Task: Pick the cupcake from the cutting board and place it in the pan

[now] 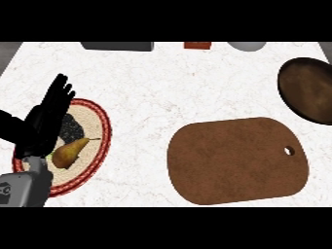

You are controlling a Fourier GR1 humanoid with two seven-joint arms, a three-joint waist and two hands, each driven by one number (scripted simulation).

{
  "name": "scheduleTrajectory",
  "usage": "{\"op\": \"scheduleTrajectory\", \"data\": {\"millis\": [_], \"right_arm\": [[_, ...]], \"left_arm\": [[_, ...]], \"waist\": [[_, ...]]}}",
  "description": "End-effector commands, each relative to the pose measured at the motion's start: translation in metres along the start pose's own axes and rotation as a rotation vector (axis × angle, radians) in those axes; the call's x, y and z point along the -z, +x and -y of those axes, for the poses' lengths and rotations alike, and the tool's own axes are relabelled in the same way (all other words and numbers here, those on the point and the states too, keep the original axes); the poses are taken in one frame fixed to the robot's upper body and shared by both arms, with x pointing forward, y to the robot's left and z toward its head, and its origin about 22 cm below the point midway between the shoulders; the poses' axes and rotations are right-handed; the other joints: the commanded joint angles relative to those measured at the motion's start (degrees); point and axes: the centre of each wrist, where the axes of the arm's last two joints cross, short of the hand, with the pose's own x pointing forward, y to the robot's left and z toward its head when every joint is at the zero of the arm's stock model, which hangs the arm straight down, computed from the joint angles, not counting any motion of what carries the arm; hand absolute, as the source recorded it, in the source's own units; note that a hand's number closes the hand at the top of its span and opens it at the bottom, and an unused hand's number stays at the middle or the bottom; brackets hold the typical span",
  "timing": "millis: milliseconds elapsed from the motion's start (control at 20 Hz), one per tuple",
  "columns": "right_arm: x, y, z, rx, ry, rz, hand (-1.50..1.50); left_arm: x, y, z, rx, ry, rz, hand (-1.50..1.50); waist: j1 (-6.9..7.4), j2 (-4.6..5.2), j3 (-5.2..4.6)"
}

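head view: only view given, steep look down at the worktop (161, 92), white marbled.
left hand (43, 121): at 9 o'clock, over a round plate, fingers (59, 95) straight and apart, pointing up toward 12; holds nothing; looks like resting.
right hand: cannot make it out; a dark sliver at the right edge by the pan may be part of it, cannot tell, so nothing to say of its grasp.
cupcake: not visible anywhere. Not on the board, not seen in the pan. Hidden or out of frame, cannot tell which.
cutting board (236, 163): brown, rounded, at 5 o'clock, hanging hole at its right end; top shows nothing on it.
pan (313, 90): dark brown, round, at 2 to 3 o'clock, cut by the right edge, just beyond the board's upper right corner, apart from it.
step in hand (judgement): board bare, so likely carry or place phase. To do it well: bring the cupcake upright over the pan's middle, lower before letting go, stay off the rim.
plate (89, 146): red-rimmed woven look, holds a pear (69, 153) and a dark patch above it.
far edge, 12 o'clock: grey block (118, 46), small red-brown thing (197, 45), grey rounded thing (246, 46), all cropped.
room: grey floor strips at both upper corners.
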Motion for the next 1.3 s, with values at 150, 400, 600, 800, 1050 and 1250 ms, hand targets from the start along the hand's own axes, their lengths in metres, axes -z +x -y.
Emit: {"op": "scheduleTrajectory", "data": {"millis": [150, 400, 600, 800, 1050, 1250], "right_arm": [[-0.01, -0.028, -0.039, 0.05, 0.056, 0.06, 1.5], [-0.016, -0.029, -0.065, 0.007, 0.078, 0.018, 1.5], [-0.012, -0.025, -0.077, 0.07, 0.158, -0.18, 1.5], [-0.017, -0.029, -0.078, 0.117, 0.233, -0.233, -1.5], [-0.035, -0.043, -0.073, 0.19, 0.221, -0.169, -1.5], [-0.028, -0.047, -0.053, 0.395, 0.077, -0.141, -1.5]], "left_arm": [[0.009, 0.019, 0.001, -0.006, -0.006, 0.012, 0.0], [0.005, 0.02, 0.02, -0.015, -0.044, 0.021, 0.0], [0.002, 0.01, 0.014, -0.001, -0.035, 0.023, 0.0], [0.001, 0.006, 0.014, -0.017, -0.044, 0.022, 0.0], [0.002, 0.011, 0.024, -0.019, -0.042, 0.019, 0.0], [0.01, 0.019, 0.007, 0.0, -0.02, 0.027, 0.0]], "waist": [[0.8, 0.44, 0.12], [1.88, 0.87, 0.24], [2.87, 1.08, 0.21], [3.05, 1.34, 0.25], [2.4, 1.24, 0.4], [1.75, 1.17, 0.44]]}}
